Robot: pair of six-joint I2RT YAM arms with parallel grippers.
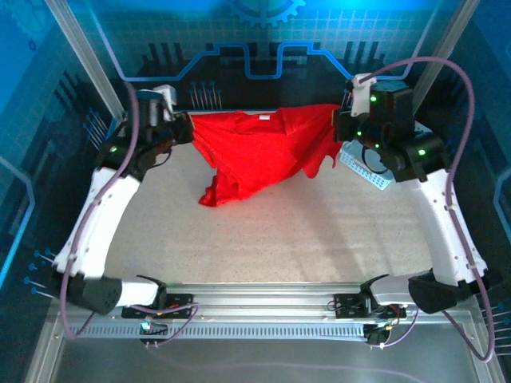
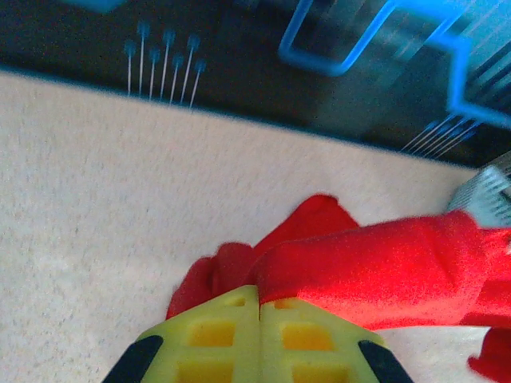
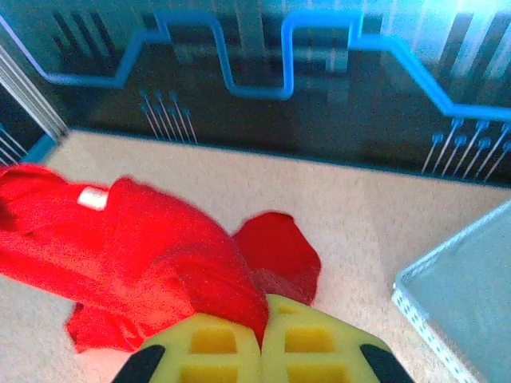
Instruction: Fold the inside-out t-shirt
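**Near edge.** A metal rail (image 1: 263,307) carries the bases of the left arm (image 1: 100,215) and the right arm (image 1: 447,227), with cables looped beneath. Beyond it lies the desk (image 1: 303,239), a pale speckled surface with nothing lying on its near half.

**Middle.** Both arms reach toward the far part of the desk, where the inside-out t-shirt (image 1: 255,148) hangs between them. The left gripper (image 1: 182,126) holds one upper corner and the right gripper (image 1: 339,124) holds the other. In each wrist view the yellow jaws are pressed together, pinching red cloth. The top edge runs nearly taut from one gripper to the other. The body sags below it, and its lowest folds appear to rest on the desk toward the left. This hold probably lets the garment open under its own weight, so that it can be laid flat. No fold has been made yet. A small white label (image 3: 93,197) shows on the outer face near the top edge, which fits a shirt turned inside out.

**Right side.** A light blue mesh basket (image 1: 363,169) stands on the desk just beside the right gripper. The drooping cloth does not touch it.

**Far.** A dark back wall (image 1: 255,68) bears a blue circuit-like line pattern. Aluminium frame posts (image 1: 80,56) stand at its sides, with blue-lit side panels beyond them.
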